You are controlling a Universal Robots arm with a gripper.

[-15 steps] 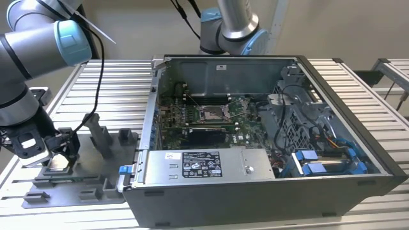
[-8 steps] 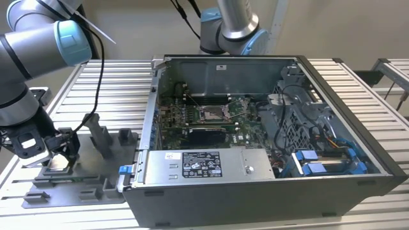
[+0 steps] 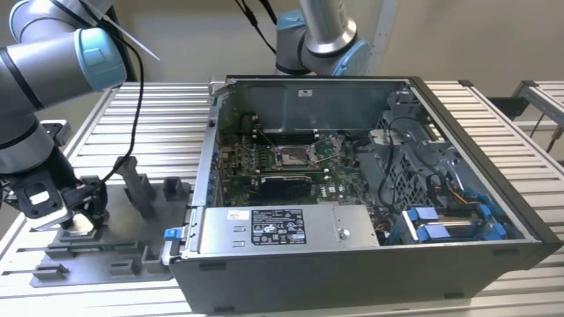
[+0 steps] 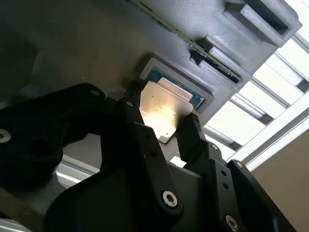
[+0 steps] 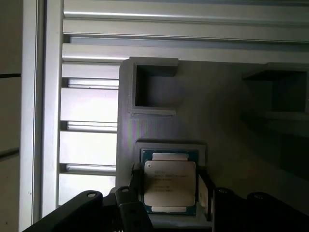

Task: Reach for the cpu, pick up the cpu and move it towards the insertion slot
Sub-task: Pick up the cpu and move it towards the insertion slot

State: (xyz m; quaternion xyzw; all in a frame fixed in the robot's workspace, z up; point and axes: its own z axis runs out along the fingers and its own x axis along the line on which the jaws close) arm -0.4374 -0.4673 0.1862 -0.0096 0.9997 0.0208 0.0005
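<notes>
The cpu [image 5: 170, 186], a pale silver square on a green edge, lies in a shallow nest of the grey fixture block [image 3: 97, 254] at the exterior view's left. My gripper [image 3: 79, 221] is down over it. In both wrist views its black fingers [image 4: 190, 133] stand against two opposite edges of the cpu [image 4: 164, 108], so the gripper [image 5: 169, 188] is shut on it. The chip still sits level in its nest. The insertion slot [image 3: 291, 156], a silver-framed socket on the green board, lies inside the open computer case, well toward the exterior view's right of the gripper.
The open computer case [image 3: 458, 198] fills the middle, with a power supply [image 3: 286, 228] along its near side. Upright posts [image 3: 141, 188] of the fixture stand between the gripper and the case wall. A second arm [image 3: 321, 33] rises behind the case. The table [image 3: 158, 125] is ribbed aluminium.
</notes>
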